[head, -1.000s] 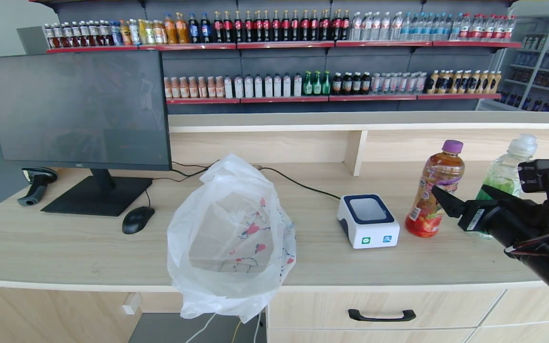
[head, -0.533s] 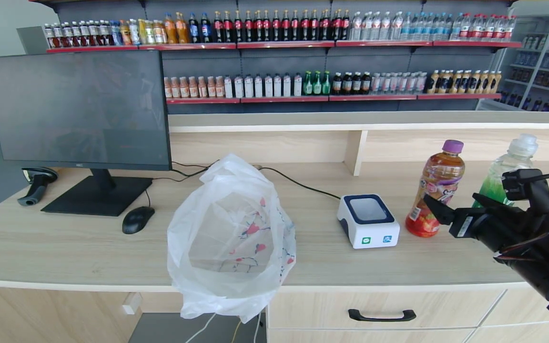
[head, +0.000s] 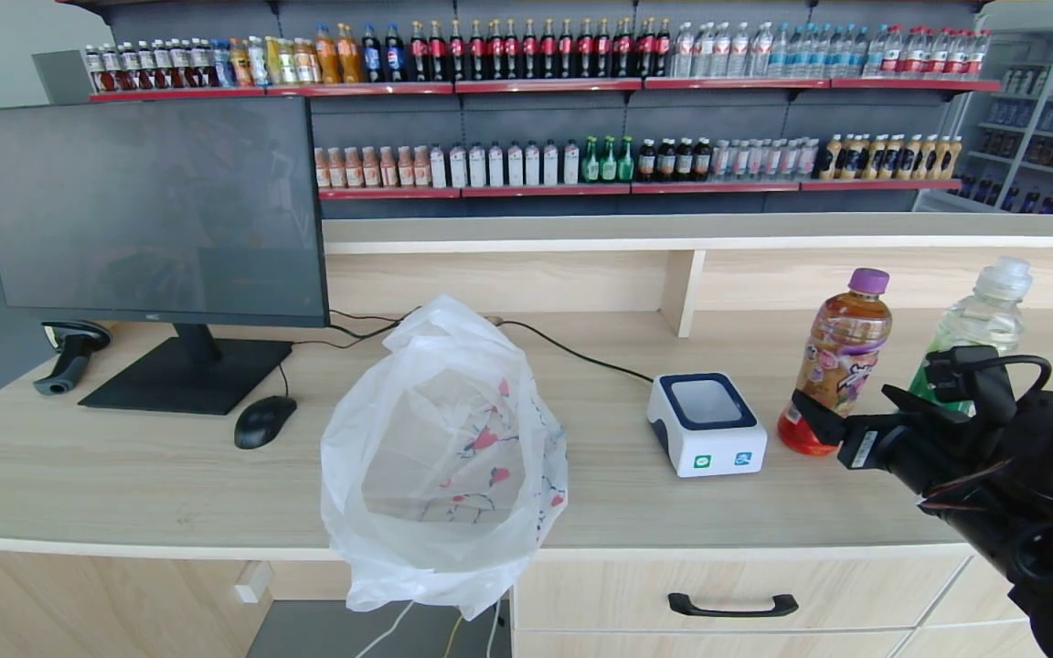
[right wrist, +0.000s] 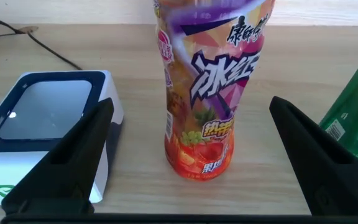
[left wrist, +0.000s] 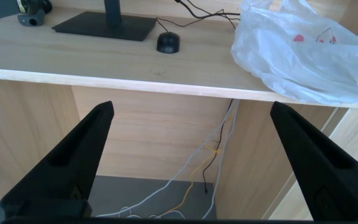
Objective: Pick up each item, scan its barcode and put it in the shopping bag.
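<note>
Orange-drink plastic bottle with purple cap [head: 837, 361] stands upright on the pale wooden counter [head: 124, 475], near the white box scanner [head: 706, 422]. Our right gripper [head: 842, 407], spread wide, faces it. We judge it full, heavy and slick, so we grip mid-body.

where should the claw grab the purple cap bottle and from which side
Probably the labelled middle of the purple cap bottle, coming in level from the robot's side. It stands upright and is round. The scanner and the clear bottle flank it, so the front is free, and the open right claw faces it squarely.
</note>
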You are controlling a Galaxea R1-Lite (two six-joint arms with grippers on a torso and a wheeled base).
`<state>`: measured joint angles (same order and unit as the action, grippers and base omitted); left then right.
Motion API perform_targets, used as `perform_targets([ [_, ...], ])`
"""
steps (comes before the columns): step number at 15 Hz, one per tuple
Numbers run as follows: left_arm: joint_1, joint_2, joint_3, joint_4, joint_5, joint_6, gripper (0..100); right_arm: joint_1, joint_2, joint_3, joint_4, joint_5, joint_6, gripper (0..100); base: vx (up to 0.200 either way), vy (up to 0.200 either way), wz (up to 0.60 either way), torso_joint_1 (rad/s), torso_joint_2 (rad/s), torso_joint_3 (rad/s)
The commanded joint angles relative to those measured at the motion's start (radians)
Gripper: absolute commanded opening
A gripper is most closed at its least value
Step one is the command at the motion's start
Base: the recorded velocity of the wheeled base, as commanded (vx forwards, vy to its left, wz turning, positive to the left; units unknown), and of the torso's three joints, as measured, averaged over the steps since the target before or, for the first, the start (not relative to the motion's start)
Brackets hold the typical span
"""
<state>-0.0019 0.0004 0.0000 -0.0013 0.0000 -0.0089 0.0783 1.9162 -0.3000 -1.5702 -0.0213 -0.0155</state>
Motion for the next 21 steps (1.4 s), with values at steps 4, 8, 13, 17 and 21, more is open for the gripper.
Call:
perform_targets([
  [4, 0.0, 0.0, 0.0, 0.0, 0.0, 0.0, 100, 0.001, 0.027, -0.024, -0.001, 0.0, -0.001, 100, 0.0, 0.0, 0.0, 0.0, 0.0, 0.0],
  [8, 0.0, 0.0, 0.0, 0.0, 0.0, 0.0, 100, -0.002, 0.063, -0.067, -0.001, 0.0, 0.0, 100, 0.0, 0.0, 0.0, 0.0, 0.0, 0.0],
  [13, 0.0, 0.0, 0.0, 0.0, 0.0, 0.0, 100, -0.005, 0.093, -0.146, -0.001, -0.002, -0.003, 100, 0.0, 0.0, 0.0, 0.0, 0.0, 0.0],
  [17, 0.0, 0.0, 0.0, 0.0, 0.0, 0.0, 100, -0.006, 0.113, -0.209, -0.001, -0.003, -0.003, 100, 0.0, 0.0, 0.0, 0.0, 0.0, 0.0],
  [21, 0.0, 0.0, 0.0, 0.0, 0.0, 0.0, 100, -0.015, 0.139, -0.234, -0.001, 0.0, -0.007, 100, 0.0, 0.0, 0.0, 0.0, 0.0, 0.0],
])
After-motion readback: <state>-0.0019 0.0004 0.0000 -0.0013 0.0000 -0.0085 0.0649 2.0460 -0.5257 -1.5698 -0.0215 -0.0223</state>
